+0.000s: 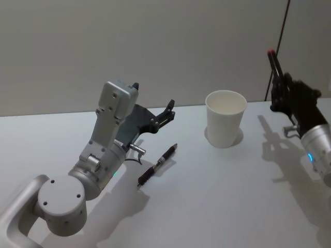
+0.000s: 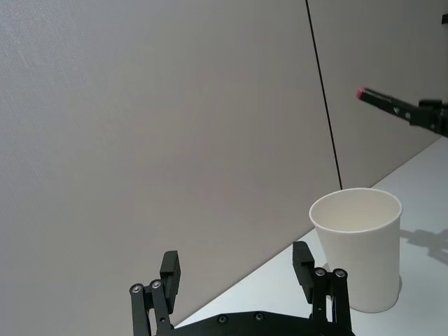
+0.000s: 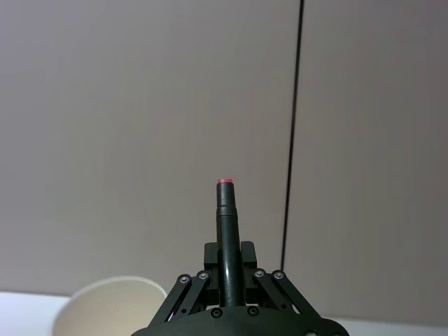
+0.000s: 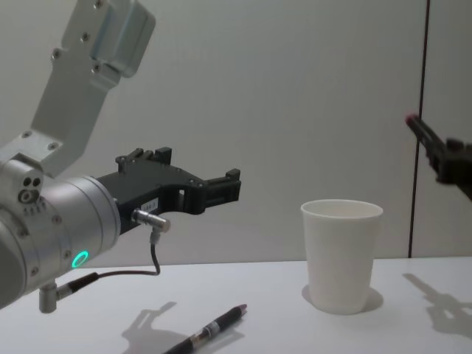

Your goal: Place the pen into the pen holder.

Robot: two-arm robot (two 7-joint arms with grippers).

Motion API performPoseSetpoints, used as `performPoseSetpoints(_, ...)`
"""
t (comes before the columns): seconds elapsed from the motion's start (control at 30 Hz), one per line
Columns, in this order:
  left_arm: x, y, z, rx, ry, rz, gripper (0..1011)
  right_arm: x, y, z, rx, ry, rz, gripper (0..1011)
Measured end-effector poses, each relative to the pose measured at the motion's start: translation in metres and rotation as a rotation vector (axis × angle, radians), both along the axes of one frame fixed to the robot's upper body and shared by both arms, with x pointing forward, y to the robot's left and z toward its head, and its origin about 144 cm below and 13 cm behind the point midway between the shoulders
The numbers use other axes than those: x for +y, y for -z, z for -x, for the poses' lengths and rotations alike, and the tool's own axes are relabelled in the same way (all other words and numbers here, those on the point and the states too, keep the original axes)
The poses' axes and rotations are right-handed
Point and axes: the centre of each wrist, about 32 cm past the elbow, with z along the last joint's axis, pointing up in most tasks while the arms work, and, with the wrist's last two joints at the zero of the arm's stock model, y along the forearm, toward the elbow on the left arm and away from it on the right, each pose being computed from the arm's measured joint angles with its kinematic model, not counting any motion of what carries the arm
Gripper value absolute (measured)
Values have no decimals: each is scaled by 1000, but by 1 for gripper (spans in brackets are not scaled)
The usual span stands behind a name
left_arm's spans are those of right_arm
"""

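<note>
The pen holder (image 1: 225,124), a plain white paper cup, is stood upright on the table (image 1: 207,206), mouth up, empty inside. A black pen (image 1: 273,61) w/ red end is held at a slant in the right gripper (image 1: 282,88), right of the pen holder & above its rim. A second pen (image 1: 158,165), dark, is laid flat & diagonal, left of the pen holder, apart from it.

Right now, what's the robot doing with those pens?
The robot's right hand is shut on a black pen with a red tip, held up in the air to the right of the white paper cup, not yet over it. The cup stands upright on the white table. A second dark pen lies on the table nearer the robot, and the open left hand hovers near it, touching nothing.
</note>
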Motion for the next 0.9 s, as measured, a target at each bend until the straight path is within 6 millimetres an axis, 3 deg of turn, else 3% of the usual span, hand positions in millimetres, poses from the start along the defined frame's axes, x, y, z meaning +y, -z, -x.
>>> performPoseSetpoints(0.4,0,0,0,0,0,0,1001,0,-13,-31,-154,-144,1,172)
performPoseSetpoints(0.9,0,0,0,0,0,0,1001,9,-5,-55,-177,-225,48,172)
